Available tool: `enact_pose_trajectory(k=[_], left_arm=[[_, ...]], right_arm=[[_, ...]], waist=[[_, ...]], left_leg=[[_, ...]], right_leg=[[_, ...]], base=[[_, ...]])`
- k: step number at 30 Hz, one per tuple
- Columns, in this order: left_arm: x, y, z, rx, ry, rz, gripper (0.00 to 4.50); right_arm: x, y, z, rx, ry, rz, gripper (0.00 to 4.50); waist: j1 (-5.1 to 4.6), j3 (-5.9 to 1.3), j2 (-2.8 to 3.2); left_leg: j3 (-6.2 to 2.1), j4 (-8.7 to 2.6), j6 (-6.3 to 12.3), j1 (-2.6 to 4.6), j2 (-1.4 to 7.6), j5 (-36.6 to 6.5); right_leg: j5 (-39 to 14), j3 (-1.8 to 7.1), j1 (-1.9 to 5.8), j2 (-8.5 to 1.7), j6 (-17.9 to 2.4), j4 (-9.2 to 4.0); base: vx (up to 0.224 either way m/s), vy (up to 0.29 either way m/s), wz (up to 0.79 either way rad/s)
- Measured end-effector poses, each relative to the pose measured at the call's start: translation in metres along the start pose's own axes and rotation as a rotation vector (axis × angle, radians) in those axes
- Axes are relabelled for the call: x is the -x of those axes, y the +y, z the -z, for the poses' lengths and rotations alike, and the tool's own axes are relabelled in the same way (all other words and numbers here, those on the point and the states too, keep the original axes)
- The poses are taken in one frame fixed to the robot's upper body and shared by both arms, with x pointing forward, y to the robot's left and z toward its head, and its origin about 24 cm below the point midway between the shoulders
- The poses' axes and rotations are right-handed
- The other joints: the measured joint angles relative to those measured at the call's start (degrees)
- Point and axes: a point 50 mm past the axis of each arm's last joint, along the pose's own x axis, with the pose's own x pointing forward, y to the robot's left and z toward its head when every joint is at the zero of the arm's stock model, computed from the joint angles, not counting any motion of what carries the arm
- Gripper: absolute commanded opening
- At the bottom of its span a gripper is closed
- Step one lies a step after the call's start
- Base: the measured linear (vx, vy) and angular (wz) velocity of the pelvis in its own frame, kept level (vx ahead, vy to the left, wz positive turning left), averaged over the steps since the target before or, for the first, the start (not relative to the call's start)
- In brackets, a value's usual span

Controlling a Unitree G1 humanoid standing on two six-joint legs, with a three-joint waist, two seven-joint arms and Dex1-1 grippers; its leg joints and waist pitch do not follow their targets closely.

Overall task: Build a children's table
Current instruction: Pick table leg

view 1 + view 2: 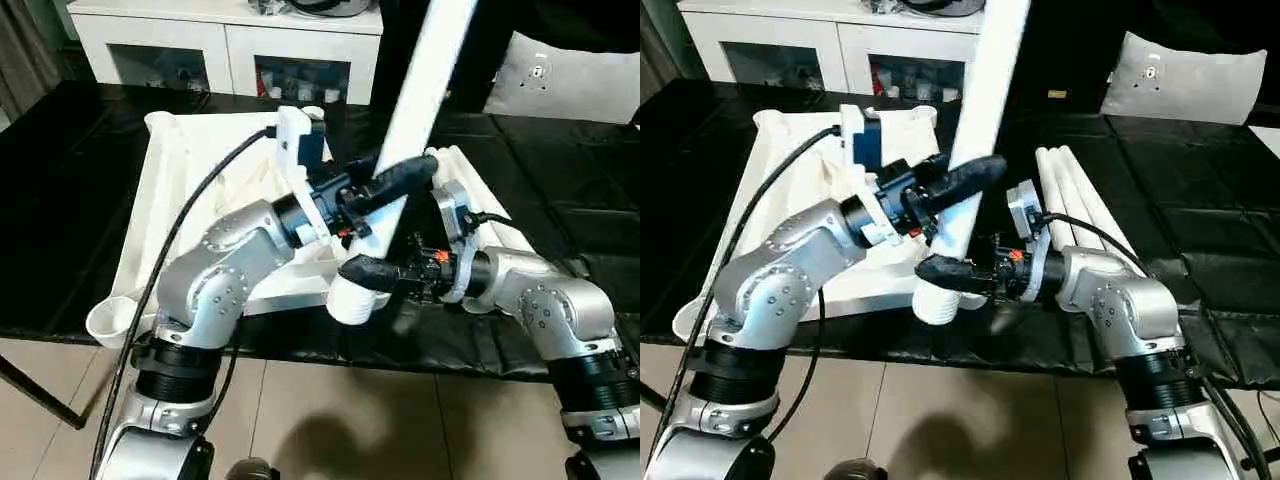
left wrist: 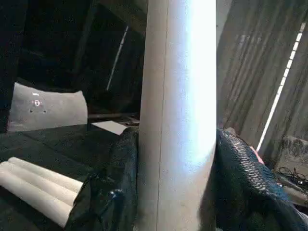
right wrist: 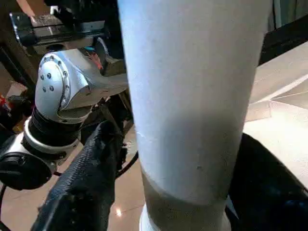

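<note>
Dim room, window glare on the leg (image 2: 178, 115), soft blurred close-ups.

Black-covered table (image 1: 560, 230) over a tiled floor (image 1: 330, 420). White tabletop (image 1: 175, 190) lay underside up toward the left edge, one corner socket overhanging the near edge. Spare white legs (image 1: 1080, 195) lay side by side right of centre.

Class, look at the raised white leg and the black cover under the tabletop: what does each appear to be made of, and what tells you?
Leg: probably smooth plastic tube, with a soft even sheen and a ribbed round end. Cover: seemingly glossy plastic or vinyl sheeting, creased and reflective.
</note>
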Motion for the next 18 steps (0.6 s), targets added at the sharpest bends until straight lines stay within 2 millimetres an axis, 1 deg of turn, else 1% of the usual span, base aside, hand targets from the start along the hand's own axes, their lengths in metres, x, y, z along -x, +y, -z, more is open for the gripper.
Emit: enact_pose_trajectory(k=[3,4,6,7,8,9,10,11,13,14,15,17,18], left_arm=[[-0.0006,-0.0006,0.0008,0.003,0.0,0.003,1.8],[-0.0008,-0.0007,0.0008,0.004,-0.001,0.004,1.8],[-0.0012,-0.0012,0.0013,0.005,0.0,0.006,1.8],[-0.0014,-0.0013,0.0013,0.006,-0.001,0.007,1.8],[-0.0016,-0.0012,0.0017,0.007,-0.001,0.005,1.8],[-0.0016,-0.0008,0.0022,0.01,0.001,0.004,1.8],[-0.0016,-0.0006,0.0025,0.011,0.001,0.003,1.8],[-0.0016,-0.0003,0.0029,0.013,0.002,0.001,1.8],[-0.0014,0.0003,0.0031,0.013,0.003,-0.003,1.8],[-0.0014,0.0003,0.0031,0.012,0.003,-0.003,1.79],[-0.0014,0.0003,0.0031,0.012,0.004,-0.003,1.79],[-0.0013,0.0007,0.0033,0.003,0.008,-0.008,1.79],[-0.0014,0.0007,0.0031,0.001,0.006,-0.008,1.79]], right_arm=[[0.0004,-0.0007,0.0007,-0.004,0.0,0.003,2.59],[0.0004,-0.0008,0.0008,-0.005,0.001,0.004,2.59],[0.0008,-0.0015,0.0018,-0.011,0.0,0.006,2.36],[0.0009,-0.0023,0.0031,-0.018,0.001,0.008,2.36],[0.0004,-0.0026,0.0042,-0.023,0.003,0.006,2.18],[0.0,-0.0027,0.0046,-0.023,0.004,0.006,2.18],[0.0,-0.0028,0.0047,-0.023,0.006,0.007,2.03],[-0.0001,-0.0029,0.0047,-0.018,0.008,0.008,2.0],[-0.0007,-0.0032,0.0048,-0.006,0.01,0.011,2.0],[-0.0008,-0.0032,0.0049,-0.007,0.01,0.011,2.49],[-0.0008,-0.0033,0.005,-0.008,0.01,0.011,2.61],[-0.001,-0.0038,0.0061,-0.018,0.009,0.012,2.64],[-0.0017,-0.0039,0.0071,-0.025,0.01,0.01,2.75]], waist=[[0.0,0.0,0.0],[0.0,0.0,0.0],[0.0,0.0,0.0],[0.0,-0.01,-0.01],[-0.01,0.0,-0.01],[0.0,0.0,-0.01],[0.01,0.0,-0.01],[0.01,-0.01,-0.01],[0.0,-0.01,-0.01],[0.0,-0.01,-0.01],[0.01,0.0,-0.01],[-0.01,0.0,-0.01],[-0.01,-0.01,-0.01]], left_leg=[[0.0,0.0,0.0,0.0,0.0,0.0],[0.01,0.0,0.0,0.0,0.0,0.0],[0.01,0.01,0.0,0.0,0.0,0.0],[0.01,0.01,0.0,0.0,0.0,0.0],[0.01,0.02,0.0,0.0,0.0,0.0],[0.01,0.02,0.0,0.0,0.0,0.0],[0.01,0.02,0.0,0.0,0.01,0.0],[0.01,0.03,0.0,0.0,0.01,0.0],[0.01,0.03,0.0,0.0,0.01,0.0],[0.01,0.03,0.0,0.0,0.01,0.0],[0.02,0.03,0.0,0.0,0.01,0.0],[0.02,0.03,0.01,-0.01,0.01,0.0],[0.02,0.03,0.01,0.0,0.01,0.0]], right_leg=[[0.0,0.0,0.0,0.0,0.0,0.0],[0.0,0.0,0.0,0.0,0.0,0.0],[0.0,0.0,0.0,0.0,0.0,0.0],[0.0,0.0,0.0,0.0,0.0,0.01],[0.0,0.0,0.0,0.0,0.0,0.02],[0.0,0.0,0.0,0.0,0.0,0.02],[0.0,0.0,0.0,0.0,0.0,0.02],[0.0,0.0,0.0,0.0,0.0,0.02],[0.0,0.0,0.0,0.0,0.0,0.02],[0.0,0.0,0.0,0.0,0.0,0.02],[0.0,0.0,0.0,0.0,0.0,0.02],[0.0,0.0,0.0,0.0,0.0,0.02],[0.0,0.0,0.0,0.0,0.0,0.02]], base=[[0.0,0.0,0.0],[0.0,0.0,0.0],[0.0,0.0,0.0],[0.0,0.0,0.0],[0.0,0.0,0.0],[0.0,0.0,0.0],[0.0,0.0,0.0],[0.0,0.0,0.0],[0.0,0.0,0.0],[0.0,0.0,0.0],[0.0,0.0,0.0],[0.0,0.0,0.0],[0.0,0.0,0.0]])
